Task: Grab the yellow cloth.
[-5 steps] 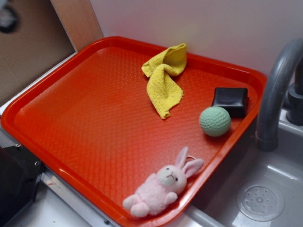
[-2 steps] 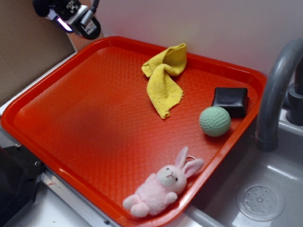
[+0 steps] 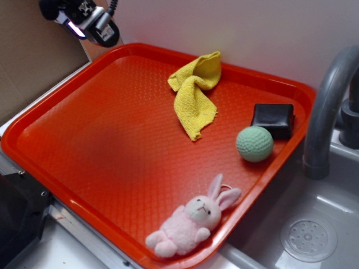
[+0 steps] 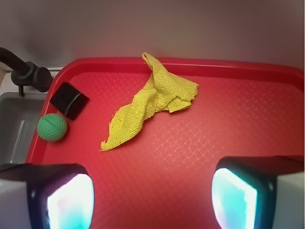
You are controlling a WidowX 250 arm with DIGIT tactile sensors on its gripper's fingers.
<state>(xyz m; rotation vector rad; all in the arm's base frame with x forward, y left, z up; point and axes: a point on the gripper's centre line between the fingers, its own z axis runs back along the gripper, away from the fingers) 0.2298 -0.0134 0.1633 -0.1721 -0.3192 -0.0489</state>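
The yellow cloth [image 3: 194,92] lies crumpled on the red tray [image 3: 112,145], its upper end draped against the tray's back rim. In the wrist view the yellow cloth [image 4: 152,100] stretches diagonally across the far part of the tray, well ahead of the fingers. My gripper [image 3: 90,25] hovers high above the tray's back left corner, far from the cloth. Its jaws stand wide apart in the wrist view, gripper [image 4: 150,200] open, with only bare red tray between the glowing pads [image 4: 71,202].
A green ball [image 3: 254,143] and a black block [image 3: 272,120] sit near the tray's right rim. A pink plush bunny [image 3: 193,219] lies at the front corner. A grey faucet [image 3: 328,106] and sink [image 3: 308,230] stand to the right. A white wall runs behind.
One second ago the gripper was barely visible at the top left corner; it has since come into view above the tray's back left corner. Since 0.4 s ago nothing has moved.
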